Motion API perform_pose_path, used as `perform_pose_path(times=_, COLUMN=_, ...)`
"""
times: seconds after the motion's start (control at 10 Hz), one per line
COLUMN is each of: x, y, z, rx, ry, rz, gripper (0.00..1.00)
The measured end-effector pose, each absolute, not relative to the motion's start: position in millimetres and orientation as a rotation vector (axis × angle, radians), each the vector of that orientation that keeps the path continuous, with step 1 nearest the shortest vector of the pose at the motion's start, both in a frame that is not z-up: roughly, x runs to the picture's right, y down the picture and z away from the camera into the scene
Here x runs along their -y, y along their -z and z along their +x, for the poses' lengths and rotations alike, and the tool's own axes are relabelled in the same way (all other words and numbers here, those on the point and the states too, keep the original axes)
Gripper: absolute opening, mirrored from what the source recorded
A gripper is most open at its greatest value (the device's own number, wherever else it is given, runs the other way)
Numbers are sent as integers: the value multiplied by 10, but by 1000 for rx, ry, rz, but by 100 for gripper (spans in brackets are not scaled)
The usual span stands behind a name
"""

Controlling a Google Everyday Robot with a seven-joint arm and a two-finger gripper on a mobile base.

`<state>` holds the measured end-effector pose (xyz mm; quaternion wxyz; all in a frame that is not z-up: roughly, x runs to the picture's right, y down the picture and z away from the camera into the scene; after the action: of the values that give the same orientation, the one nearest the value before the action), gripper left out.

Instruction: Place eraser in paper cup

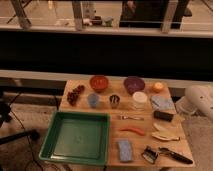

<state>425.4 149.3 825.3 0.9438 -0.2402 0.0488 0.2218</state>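
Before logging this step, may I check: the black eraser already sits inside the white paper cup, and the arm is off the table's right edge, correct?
Not quite: the camera view shows the eraser lying on the table, right of the paper cup. The arm is off the right edge; the gripper is visible.

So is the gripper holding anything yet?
No: the arm shows, at the table's right edge, the gripper open. The eraser lies untouched on the table.
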Motion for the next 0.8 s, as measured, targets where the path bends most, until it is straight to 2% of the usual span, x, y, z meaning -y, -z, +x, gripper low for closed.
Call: perform_pose_path(times=0.8, x=-1607, y=-8538, z=4045, rx=-18, ry=-359, rz=-531, gripper=80)
